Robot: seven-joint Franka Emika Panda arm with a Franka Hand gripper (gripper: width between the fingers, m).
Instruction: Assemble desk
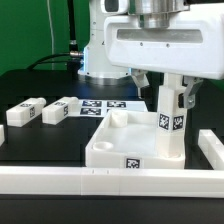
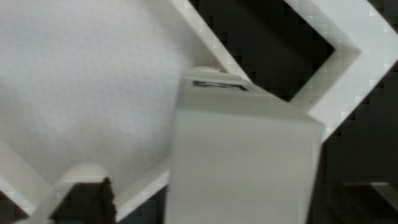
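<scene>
The white tray-like tabletop (image 1: 112, 142) (image 2: 89, 90) lies in the middle of the black table. One white square leg (image 1: 167, 118) (image 2: 240, 160) stands upright in its corner on the exterior view's right, a tag on its front. My gripper (image 1: 166, 97) (image 2: 231, 205) straddles the top of this leg and is open: in the wrist view a dark finger (image 2: 89, 200) stands clear of the leg's side with a gap between. Two more legs (image 1: 22, 113) (image 1: 58, 110) lie flat at the exterior view's left.
The marker board (image 1: 105, 103) lies behind the tabletop. A long white border rail (image 1: 90, 182) runs along the front, with another piece (image 1: 212, 150) at the exterior view's right. The robot's base (image 1: 100, 45) stands at the back.
</scene>
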